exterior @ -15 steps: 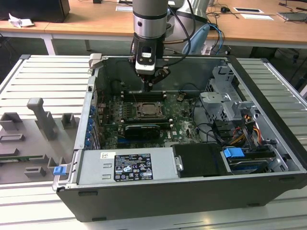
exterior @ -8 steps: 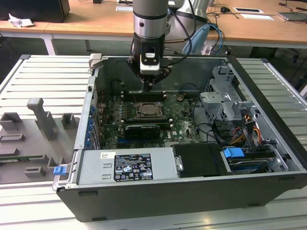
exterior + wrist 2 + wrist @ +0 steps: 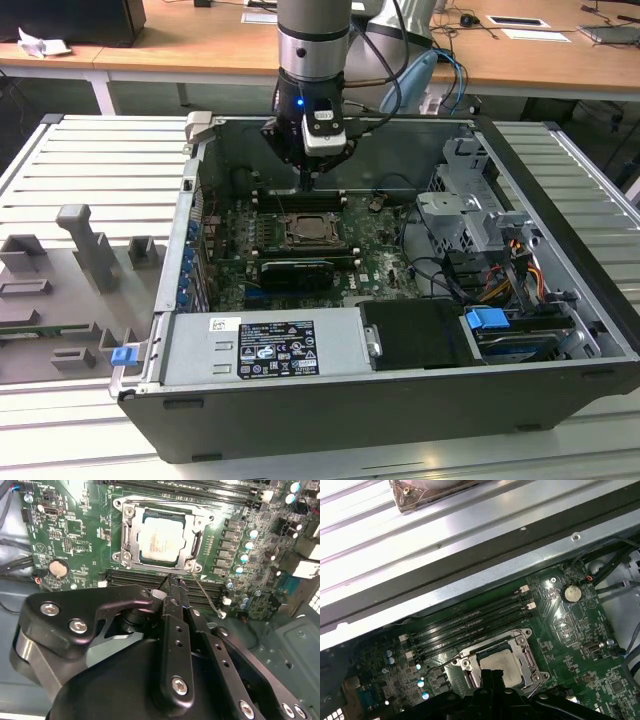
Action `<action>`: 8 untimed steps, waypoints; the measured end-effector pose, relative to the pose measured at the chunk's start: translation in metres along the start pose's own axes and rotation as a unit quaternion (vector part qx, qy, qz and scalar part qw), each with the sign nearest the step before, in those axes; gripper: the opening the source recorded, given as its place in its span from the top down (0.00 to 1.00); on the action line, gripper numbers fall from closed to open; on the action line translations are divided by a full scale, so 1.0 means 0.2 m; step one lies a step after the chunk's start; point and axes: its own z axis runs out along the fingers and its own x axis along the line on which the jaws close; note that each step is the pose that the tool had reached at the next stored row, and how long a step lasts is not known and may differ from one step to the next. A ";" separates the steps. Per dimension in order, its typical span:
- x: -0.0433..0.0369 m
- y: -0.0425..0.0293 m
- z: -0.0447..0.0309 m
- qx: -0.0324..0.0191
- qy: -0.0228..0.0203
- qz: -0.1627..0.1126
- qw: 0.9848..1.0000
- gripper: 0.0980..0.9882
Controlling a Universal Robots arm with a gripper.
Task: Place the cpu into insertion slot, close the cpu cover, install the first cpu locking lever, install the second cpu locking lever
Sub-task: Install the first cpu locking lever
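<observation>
Now closed fingers [image 3: 172, 587] hover above the cpu [image 3: 161, 540].

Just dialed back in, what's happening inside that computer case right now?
The arm's gripper hangs inside the open computer case, just above the motherboard. Its fingers are shut, with their tips a little to the side of a thin wire lever beside the socket. The cpu already sits in the insertion slot, and the cpu cover lies closed around it, its window showing the chip's pale face. The fingers aren't gripping the lever.
</observation>
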 end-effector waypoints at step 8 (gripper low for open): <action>0.004 -0.002 0.001 0.000 0.003 -0.051 0.999 0.99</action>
